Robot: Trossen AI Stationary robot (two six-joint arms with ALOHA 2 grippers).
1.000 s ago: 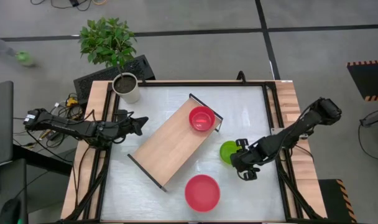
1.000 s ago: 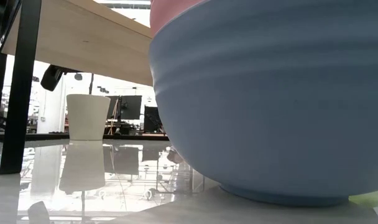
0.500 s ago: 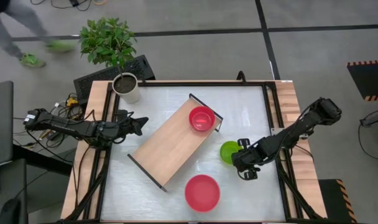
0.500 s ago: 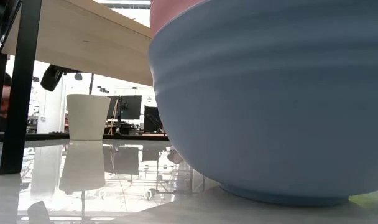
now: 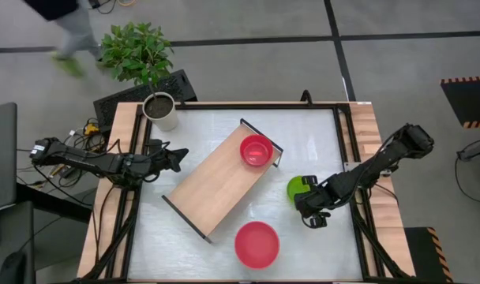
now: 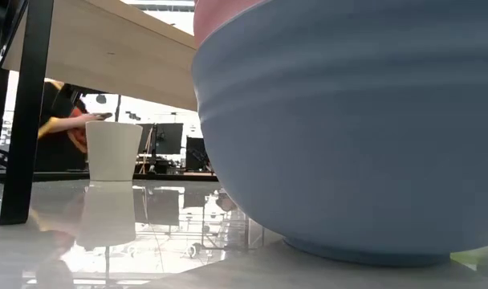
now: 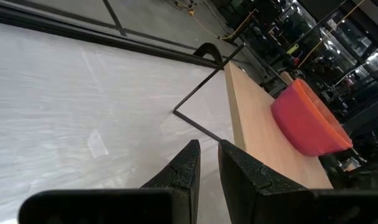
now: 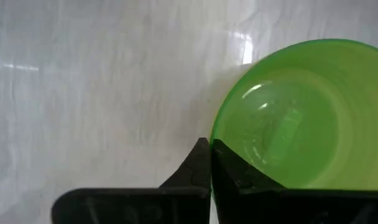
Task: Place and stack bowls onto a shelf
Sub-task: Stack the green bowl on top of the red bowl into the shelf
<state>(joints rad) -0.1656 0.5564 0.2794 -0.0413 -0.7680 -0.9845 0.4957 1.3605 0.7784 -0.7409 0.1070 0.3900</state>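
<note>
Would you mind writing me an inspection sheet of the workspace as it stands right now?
Surface: white table, glossy.
Job's things: wooden shelf lies diagonally mid-table; small red bowl on its far end; larger red bowl nested in a blue bowl on the table near the front edge; green bowl at the right.
Clutter: white plant pot at the far left corner.
Grippers: right gripper shut on the green bowl's rim; left gripper at the left edge, fingers nearly together, holding nothing.
Cables: bundle beside the left arm's base.
Surroundings: leafy plant and a person beyond the table.
</note>
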